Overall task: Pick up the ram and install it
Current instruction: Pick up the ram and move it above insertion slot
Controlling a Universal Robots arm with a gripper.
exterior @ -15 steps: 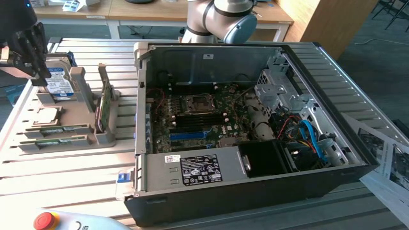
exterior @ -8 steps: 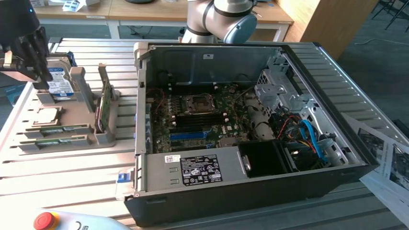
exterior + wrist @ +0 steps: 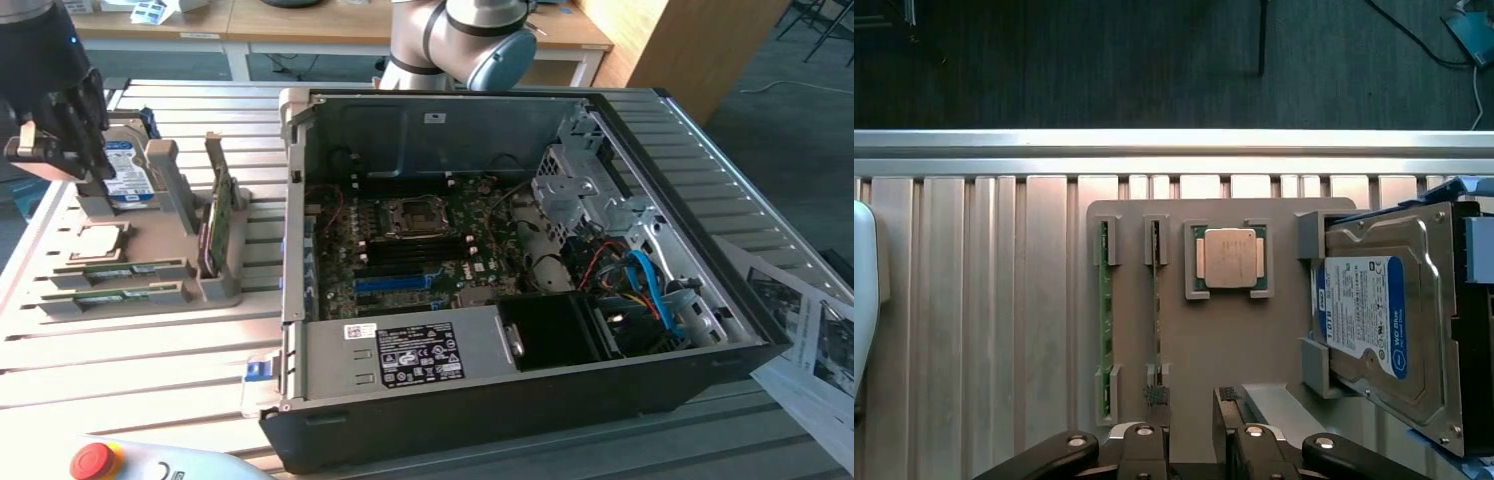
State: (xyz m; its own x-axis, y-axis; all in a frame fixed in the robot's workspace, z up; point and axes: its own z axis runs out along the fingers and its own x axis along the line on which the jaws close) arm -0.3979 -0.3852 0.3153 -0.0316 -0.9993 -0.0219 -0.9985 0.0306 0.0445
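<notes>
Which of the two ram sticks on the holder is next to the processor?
The ram stick in the slot directly beside the processor; the other ram stick sits one slot farther away, at the holder's edge.

- Long, narrow ram sticks [image 3: 1106,330]: showing green along their edges.
- Broad upright circuit card [image 3: 214,225]: showing green, possibly with a brownish edge.
- Metal hard drive [image 3: 1374,320]: gleaming silver and carrying a blue-and-white label.
- Square processor chip [image 3: 1230,256]: glowing coppery gold inside a grey-green frame.
- Moulded parts tray [image 3: 1194,350]: showing flat beige-grey.
- Ribbed aluminium table [image 3: 974,300]: shining pale silver in parallel stripes.
- Open computer case [image 3: 534,410]: showing black outside and grey within.
- Thin cable [image 3: 650,280] inside it: showing bright blue.
- Round button [image 3: 91,460]: showing red.
</notes>
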